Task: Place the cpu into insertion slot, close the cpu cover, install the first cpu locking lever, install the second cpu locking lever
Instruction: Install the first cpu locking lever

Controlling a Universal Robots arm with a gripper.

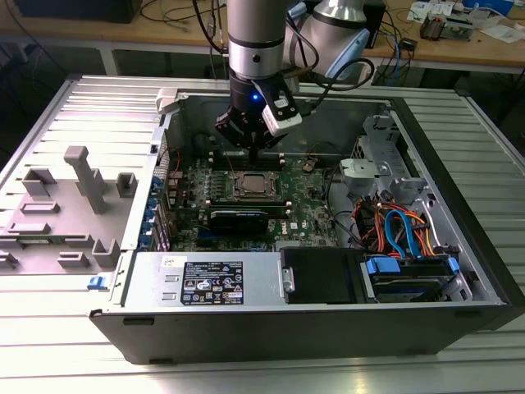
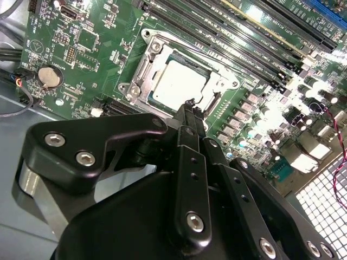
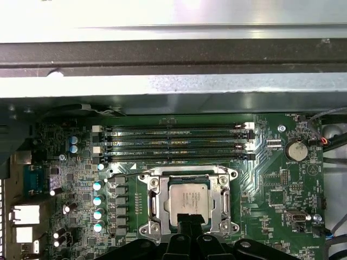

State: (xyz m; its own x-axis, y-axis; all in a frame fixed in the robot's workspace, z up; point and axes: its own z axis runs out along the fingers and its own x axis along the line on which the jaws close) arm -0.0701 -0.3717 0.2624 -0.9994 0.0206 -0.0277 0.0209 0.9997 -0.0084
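Silvery-grey metal marks the cpu point(image 3: 188, 200), which is seated in the insertion slot point(image 3: 184, 180) on the green motherboard point(image 1: 316, 215), close to the centre of the exterior view. The cpu cover point(image 3: 162, 201) is laid flat around the chip, and the chip's top is seen through its square window. Whether the locking levers are latched cannot be told.

The tool point(image 2: 190, 104) is positioned over one edge of the socket. Its black fingers point(image 2: 191, 135) are pressed together and nothing is pinched between them. Whether the tips touch the cover cannot be told. In the exterior view the tool is seen in the upper centre of the frame, under the grey arm point(image 1: 256, 37) and just above the chip in the picture.

Long black memory slots point(image 3: 173, 142) are set beside the socket, and a round coin battery point(image 3: 296, 150) is mounted well apart from it on the board. The board is housed in an open computer case point(image 1: 287, 328), which is laid on a ribbed metal surface point(image 1: 246, 373). A grey tray point(image 1: 74, 205) of moulded fixtures is placed at the exterior view's left.
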